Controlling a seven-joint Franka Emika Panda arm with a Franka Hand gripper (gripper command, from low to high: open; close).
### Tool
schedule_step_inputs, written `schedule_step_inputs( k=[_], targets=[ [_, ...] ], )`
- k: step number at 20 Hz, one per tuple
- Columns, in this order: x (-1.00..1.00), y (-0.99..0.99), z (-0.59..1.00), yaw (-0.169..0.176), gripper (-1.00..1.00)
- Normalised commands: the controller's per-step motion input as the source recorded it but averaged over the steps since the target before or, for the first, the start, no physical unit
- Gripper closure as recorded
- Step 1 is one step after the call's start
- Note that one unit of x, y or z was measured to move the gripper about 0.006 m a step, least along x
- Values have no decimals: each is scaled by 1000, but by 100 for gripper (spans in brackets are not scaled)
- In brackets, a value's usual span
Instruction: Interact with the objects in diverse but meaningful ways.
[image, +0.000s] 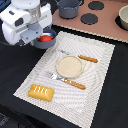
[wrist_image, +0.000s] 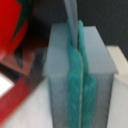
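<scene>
Wrist view: gripper (wrist_image: 80, 75) pads pressed together on a thin blue-grey strip, apparently the frying pan's rim; red tomato (wrist_image: 12, 22) close beside. Exterior view: arm over frying pan (image: 46, 41) at the mat's 10 o'clock corner, tomato inside. Bread loaf (image: 41, 92) at 7 o'clock; two-handled pot (image: 69, 7) at 12 o'clock on toy stove (image: 92, 17).

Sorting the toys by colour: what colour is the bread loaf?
Golden-yellow; the bread loaf shows best in the exterior view.
</scene>
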Motion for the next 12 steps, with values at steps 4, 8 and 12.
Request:
schedule_step_inputs(
  k=[4,8,12],
  targets=[
    [-454,-249,-378,66,100],
    [-458,-193,-341,59,100],
    [-46,-106,139,3,-100]
  ],
)
